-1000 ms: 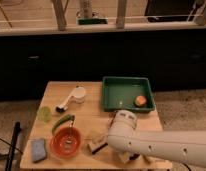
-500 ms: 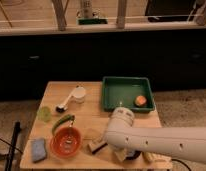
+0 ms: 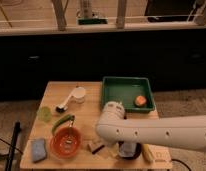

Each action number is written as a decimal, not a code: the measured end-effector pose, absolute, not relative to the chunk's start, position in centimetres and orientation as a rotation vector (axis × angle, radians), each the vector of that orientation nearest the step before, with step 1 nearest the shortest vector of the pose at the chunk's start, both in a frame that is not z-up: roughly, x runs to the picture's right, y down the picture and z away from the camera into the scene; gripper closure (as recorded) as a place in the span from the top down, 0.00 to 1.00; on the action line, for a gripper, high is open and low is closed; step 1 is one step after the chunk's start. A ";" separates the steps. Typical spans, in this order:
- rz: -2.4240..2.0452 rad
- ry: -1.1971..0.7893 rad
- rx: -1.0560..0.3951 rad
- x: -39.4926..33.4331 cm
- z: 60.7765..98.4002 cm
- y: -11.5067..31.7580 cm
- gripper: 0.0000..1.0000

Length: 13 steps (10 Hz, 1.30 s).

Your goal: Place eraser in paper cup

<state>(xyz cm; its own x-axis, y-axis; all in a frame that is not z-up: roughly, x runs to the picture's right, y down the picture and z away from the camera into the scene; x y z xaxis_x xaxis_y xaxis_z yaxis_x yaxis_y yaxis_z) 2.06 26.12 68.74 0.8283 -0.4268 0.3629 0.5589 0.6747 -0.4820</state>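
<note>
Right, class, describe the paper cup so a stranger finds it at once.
On the wooden table, look just left of the green tray: the paper cup stands there. It is short and plain white, unlike the see-through green cup; the gripper is at the table's front edge.

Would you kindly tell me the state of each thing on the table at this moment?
eraser: lying on the table beside the orange bowl, not in the cup.
paper cup: upright, far from the eraser.
claw: low at the table's front edge, near the eraser.
orange bowl: upright.
green tray: holds one orange item.
green cup: upright.
sponge: lying flat.
</note>
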 end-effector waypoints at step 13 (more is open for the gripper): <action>-0.367 -0.338 -0.703 -0.9 73.8 28.1 0.80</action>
